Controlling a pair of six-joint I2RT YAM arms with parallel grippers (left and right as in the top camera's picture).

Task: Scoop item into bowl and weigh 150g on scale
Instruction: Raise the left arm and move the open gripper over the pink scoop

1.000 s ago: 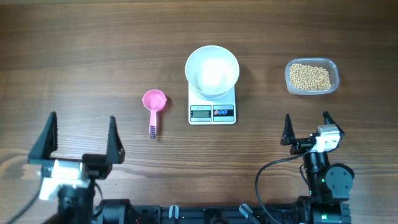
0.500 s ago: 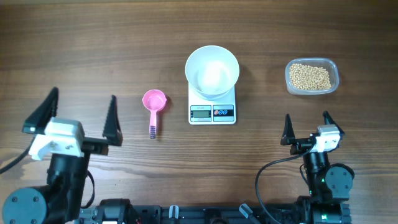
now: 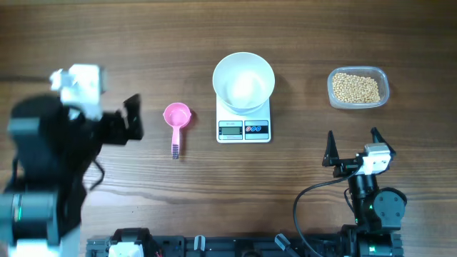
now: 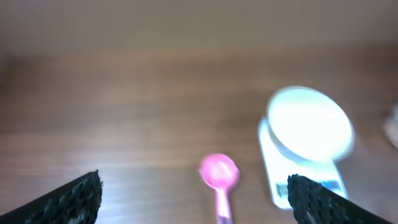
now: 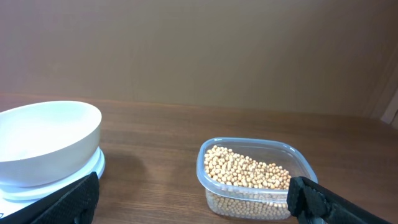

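Note:
The white bowl [image 3: 243,81] stands on the white scale [image 3: 243,129] at mid-table and looks empty. The beige beans [image 3: 355,88] fill a clear plastic tub at the far right. A pink scoop [image 3: 176,118] lies left of the scale, handle toward me. My left gripper [image 4: 193,185] is open and empty, blurred by motion, looking down at the scoop [image 4: 219,172], bowl [image 4: 309,123] and scale [image 4: 298,182]. One of its fingers [image 3: 133,118] shows left of the scoop. My right gripper [image 3: 352,140] is open and empty near the front edge, facing the beans [image 5: 245,167] and bowl [image 5: 46,140].
The clear tub [image 5: 214,163] sits on bare wooden table right of the scale [image 5: 94,168]. Bare wood [image 3: 107,43] stretches along the far side and between scoop and left arm. Arm bases and cables line the front edge [image 3: 314,196].
My left arm has lowered and swung away from the front edge toward the scoop, jaws still wide. The right arm, bowl, scale, scoop and tub have not moved.

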